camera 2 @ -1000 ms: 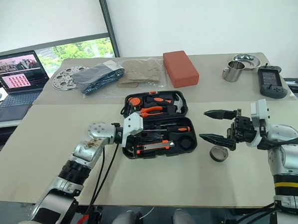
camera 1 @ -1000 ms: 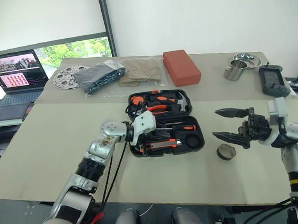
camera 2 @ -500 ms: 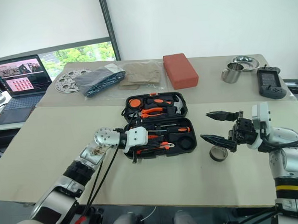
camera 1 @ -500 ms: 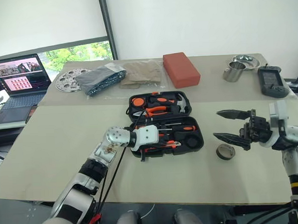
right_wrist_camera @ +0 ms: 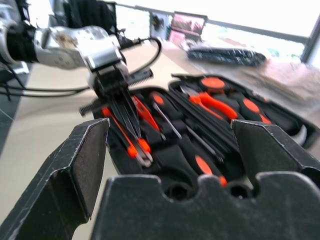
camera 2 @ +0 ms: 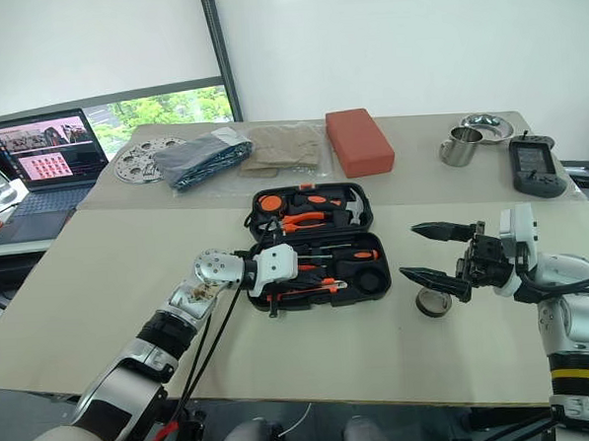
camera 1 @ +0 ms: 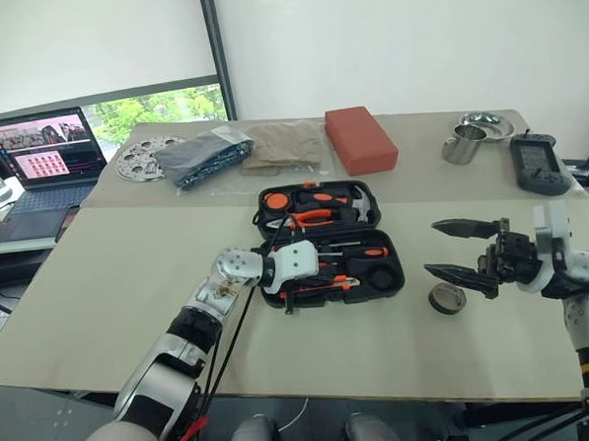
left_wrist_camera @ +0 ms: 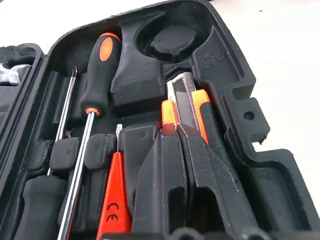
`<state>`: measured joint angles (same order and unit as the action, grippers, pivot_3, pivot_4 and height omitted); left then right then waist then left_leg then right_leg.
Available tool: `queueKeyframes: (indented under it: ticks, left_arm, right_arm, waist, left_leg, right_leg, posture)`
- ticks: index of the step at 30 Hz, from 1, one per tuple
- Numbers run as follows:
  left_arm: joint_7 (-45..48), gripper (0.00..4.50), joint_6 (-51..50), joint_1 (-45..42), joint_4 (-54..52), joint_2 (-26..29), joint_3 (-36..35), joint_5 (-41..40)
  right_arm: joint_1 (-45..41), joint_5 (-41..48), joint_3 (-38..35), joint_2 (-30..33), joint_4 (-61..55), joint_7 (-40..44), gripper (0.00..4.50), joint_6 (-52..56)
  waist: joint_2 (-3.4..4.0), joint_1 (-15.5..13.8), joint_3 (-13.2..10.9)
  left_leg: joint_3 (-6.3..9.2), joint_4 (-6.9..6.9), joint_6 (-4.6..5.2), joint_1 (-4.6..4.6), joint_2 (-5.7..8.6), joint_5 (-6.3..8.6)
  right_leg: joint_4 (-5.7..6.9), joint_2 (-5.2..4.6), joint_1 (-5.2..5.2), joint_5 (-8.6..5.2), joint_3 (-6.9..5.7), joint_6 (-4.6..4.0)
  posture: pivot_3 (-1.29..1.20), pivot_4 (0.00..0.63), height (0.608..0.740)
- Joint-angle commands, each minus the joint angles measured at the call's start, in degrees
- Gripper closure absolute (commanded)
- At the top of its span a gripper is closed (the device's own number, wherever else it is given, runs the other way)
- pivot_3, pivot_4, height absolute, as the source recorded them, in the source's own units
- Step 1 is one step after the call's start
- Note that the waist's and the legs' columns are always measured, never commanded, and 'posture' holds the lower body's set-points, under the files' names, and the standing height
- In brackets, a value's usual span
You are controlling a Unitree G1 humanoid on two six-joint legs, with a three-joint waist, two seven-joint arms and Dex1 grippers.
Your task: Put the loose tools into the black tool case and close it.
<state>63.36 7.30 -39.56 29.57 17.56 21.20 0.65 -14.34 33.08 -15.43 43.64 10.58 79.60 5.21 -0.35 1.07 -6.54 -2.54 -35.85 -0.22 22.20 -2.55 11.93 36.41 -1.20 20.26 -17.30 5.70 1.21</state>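
The black tool case [camera 1: 370, 189] lies open mid-table, with orange-and-black tools in both halves. My left gripper [left_wrist_camera: 181, 131] is shut over the near half, its fingertips against the orange and silver utility knife [left_wrist_camera: 187, 97] lying in its slot. Beside the knife lie a black-and-orange screwdriver [left_wrist_camera: 97, 70] and a slim orange driver [left_wrist_camera: 114, 200]. A round recess [left_wrist_camera: 172, 42] in the case stands empty. The grey tape roll [camera 1: 446, 298] sits on the table right of the case. My right gripper [camera 1: 432, 248] hangs open just above the roll, holding nothing.
Along the far edge are a red block [camera 1: 360, 138], a steel cup [camera 1: 462, 143], a steel bowl [camera 1: 488, 123] and a black handheld device [camera 1: 535, 162]. Folded cloths [camera 1: 202, 154], a perforated metal disc [camera 1: 138, 158] and a laptop [camera 1: 39, 160] lie at the far left.
My left wrist has rolled a little and its fingers have settled lower into the case's near half. The whole view has shifted. The right gripper stays open above the tape roll.
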Motion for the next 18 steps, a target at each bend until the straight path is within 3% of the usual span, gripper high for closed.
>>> queueKeyframes:
  ticks: [1,10,13,18]
  left_arm:
    - [2.04,4.41,-6.57,-1.02,-9.03,2.83,-5.71,-6.36]
    - [11.5,4.41,-34.88,3.23,-36.34,18.89,-17.55,-28.62]
    - [13.52,4.41,-37.62,5.57,-40.5,24.42,-18.86,-30.88]
    - [14.11,4.41,-38.85,7.52,-43.44,27.65,-19.52,-32.66]
  right_arm:
    - [0.84,-1.51,-1.31,1.24,-1.13,-1.07,0.0,-2.08]
    - [5.93,-8.48,1.04,3.18,-0.44,-2.71,0.0,-4.35]
    - [6.28,-12.59,2.6,4.09,1.42,-4.68,0.0,-5.83]
    - [6.65,-16.91,5.17,5.59,2.66,-6.27,0.0,-5.92]
  waist:
    - [0.0,0.23,-0.11]
    - [0.17,0.28,-0.32]
    - [0.14,0.45,-0.4]
    - [0.05,0.35,-0.49]
  left_leg:
    - [0.01,0.0,0.0,0.04,-0.01,0.0]
    - [0.12,0.15,0.04,0.09,0.0,0.03]
    - [0.11,0.15,0.04,0.03,-0.01,0.03]
    - [0.1,0.1,0.03,-0.02,0.01,0.02]
  right_leg:
    - [0.05,0.01,0.06,0.0,0.0,-0.01]
    - [0.14,0.01,0.17,-0.13,-0.01,0.0]
    - [0.12,0.0,0.14,-0.17,-0.01,-0.02]
    - [0.12,-0.03,0.06,-0.37,-0.02,0.29]
  posture:
    - [0.0,0.15,0.74]
    - [0.0,0.15,0.74]
    - [0.0,0.15,0.74]
    - [0.0,0.15,0.74]
